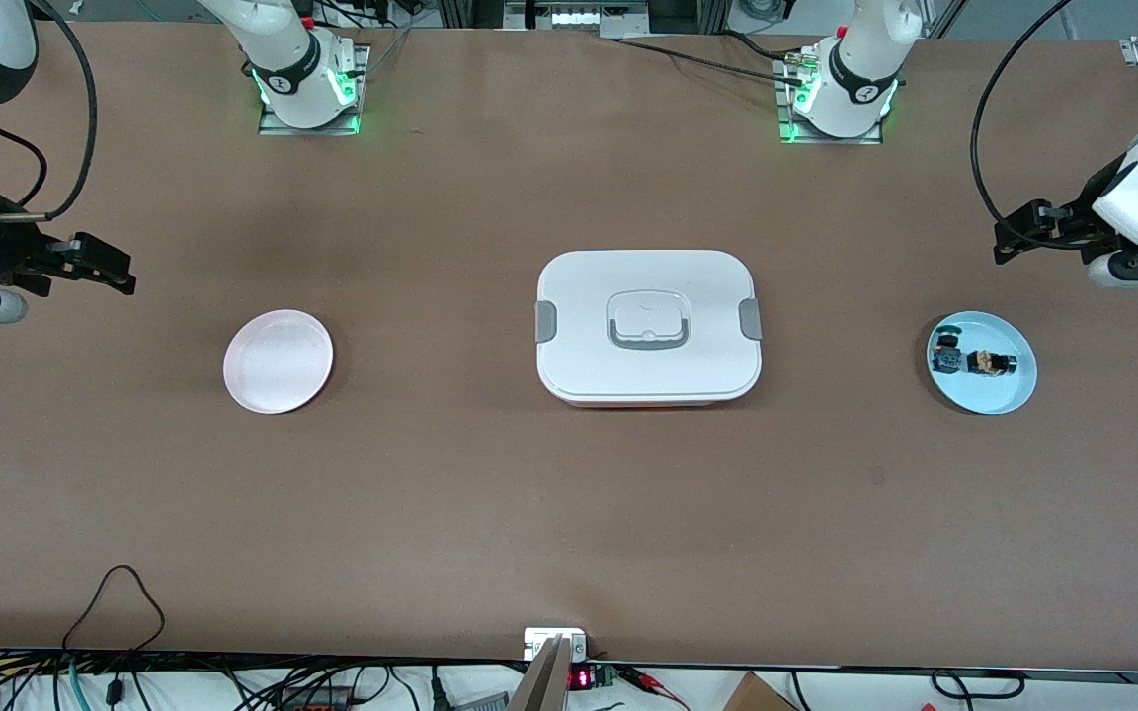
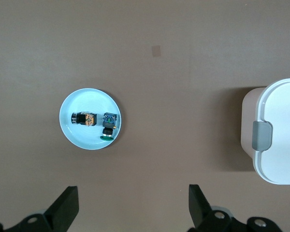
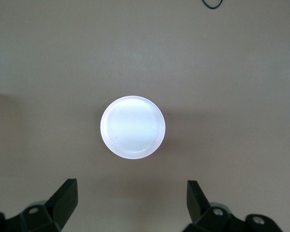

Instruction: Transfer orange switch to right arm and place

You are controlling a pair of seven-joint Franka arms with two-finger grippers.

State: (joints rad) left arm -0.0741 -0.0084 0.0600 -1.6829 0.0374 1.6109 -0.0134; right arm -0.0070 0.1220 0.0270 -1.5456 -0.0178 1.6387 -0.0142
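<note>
The orange switch lies on its side on a light blue plate at the left arm's end of the table, beside a green-capped switch. In the left wrist view the orange switch and the green-capped switch lie on the blue plate. My left gripper is open and empty, up over the table near that plate; it also shows in the left wrist view. My right gripper is open and empty near an empty pink plate, which also shows in the right wrist view.
A white lidded box with grey clips stands at the middle of the table between the two plates; its end shows in the left wrist view. Cables lie along the table's front edge.
</note>
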